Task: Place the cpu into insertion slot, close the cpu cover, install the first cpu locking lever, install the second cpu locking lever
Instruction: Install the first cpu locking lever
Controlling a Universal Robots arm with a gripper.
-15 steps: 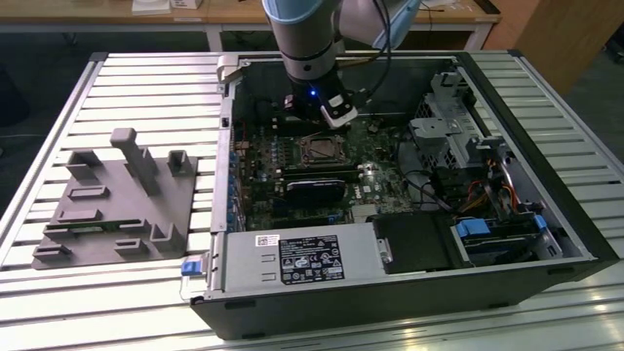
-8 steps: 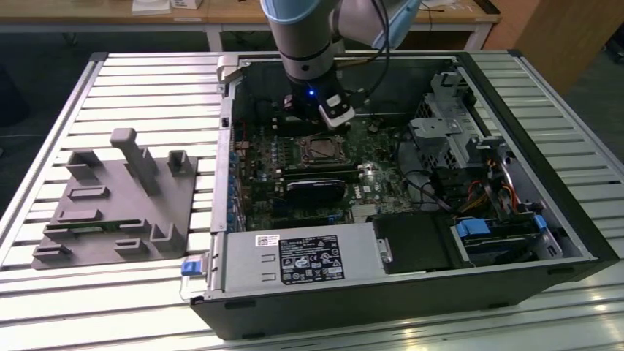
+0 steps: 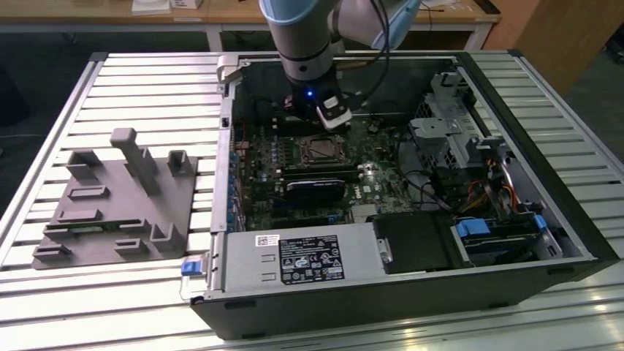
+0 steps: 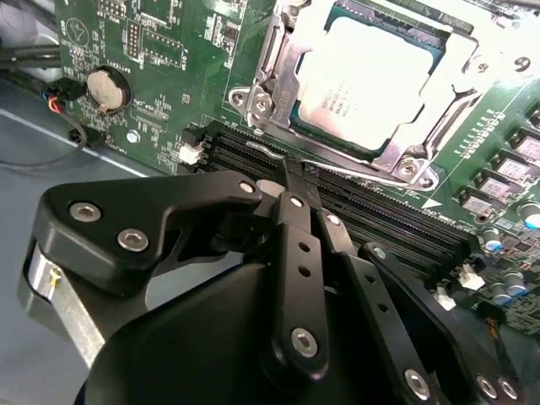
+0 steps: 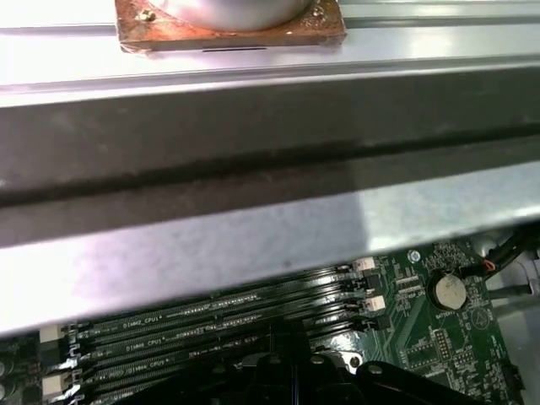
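Your claw (image 4: 291, 173) is closed on nothing, by the cpu (image 4: 371, 80) sitting under its cpu cover (image 4: 278, 84).

I see matt black gripper (image 4: 291, 181) links with shiny steel screws, the cpu (image 4: 380, 80) with a dull silvery metal top, its cpu cover (image 4: 283, 63) bright bare metal, on a glossy green board (image 4: 160, 51)

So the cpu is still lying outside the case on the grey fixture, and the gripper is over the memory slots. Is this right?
Not quite. The cpu already sits in the insertion slot, framed by the cpu cover, as the second wrist view shows. The gripper is indeed over the memory slots.
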